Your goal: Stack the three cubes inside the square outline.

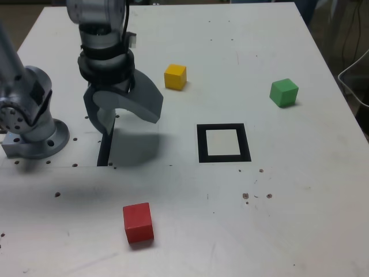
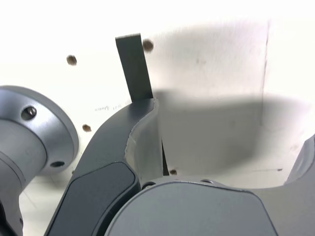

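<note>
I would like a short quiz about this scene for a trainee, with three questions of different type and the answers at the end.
1. True or false: the red cube lies inside the square outline.
2. Multiple choice: which cube is farthest to the exterior view's right? a) yellow cube b) green cube c) red cube
3. Fill in the blank: the jaws of the gripper stand ____, with no cube between them.

Key: 1. false; 2. b; 3. open
</note>
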Available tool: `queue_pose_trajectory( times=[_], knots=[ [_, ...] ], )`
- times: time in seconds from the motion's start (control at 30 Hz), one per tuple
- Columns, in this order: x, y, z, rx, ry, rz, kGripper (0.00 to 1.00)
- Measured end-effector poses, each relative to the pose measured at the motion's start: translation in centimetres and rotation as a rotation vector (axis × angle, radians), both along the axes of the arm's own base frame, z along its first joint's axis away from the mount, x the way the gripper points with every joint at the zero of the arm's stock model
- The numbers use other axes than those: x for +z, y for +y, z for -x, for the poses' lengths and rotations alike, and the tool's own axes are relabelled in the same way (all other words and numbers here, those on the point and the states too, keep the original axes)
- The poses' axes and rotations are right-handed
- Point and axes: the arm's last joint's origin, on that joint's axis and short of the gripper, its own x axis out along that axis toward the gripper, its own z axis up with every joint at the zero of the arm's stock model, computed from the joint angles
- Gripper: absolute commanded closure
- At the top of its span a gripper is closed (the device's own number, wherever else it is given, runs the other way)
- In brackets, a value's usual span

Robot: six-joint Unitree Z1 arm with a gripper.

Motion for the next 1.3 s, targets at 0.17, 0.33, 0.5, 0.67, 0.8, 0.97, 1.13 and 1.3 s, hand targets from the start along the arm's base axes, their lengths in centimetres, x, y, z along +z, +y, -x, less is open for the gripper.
queue_pose_trajectory(
  times=[0.17,0.33,0.5,0.67,0.8,0.97,1.13,1.3],
  knots=[
    [0.0,0.1,0.0,-0.001,-0.003,-0.021,0.01],
    [0.0,0.2,0.0,-0.003,-0.004,-0.049,0.01],
    [0.1,0.4,0.0,-0.005,-0.007,-0.077,0.01],
    [0.3,0.4,0.1,-0.005,-0.020,-0.089,0.01],
    [0.4,0.5,0.2,-0.005,-0.025,-0.095,0.01],
    [0.5,0.5,0.0,-0.005,-0.030,-0.095,0.01],
    [1.0,0.3,0.0,-0.003,-0.021,-0.060,0.01],
    [2.0,0.0,1.8,0.002,-0.002,0.029,0.01]
  ],
)
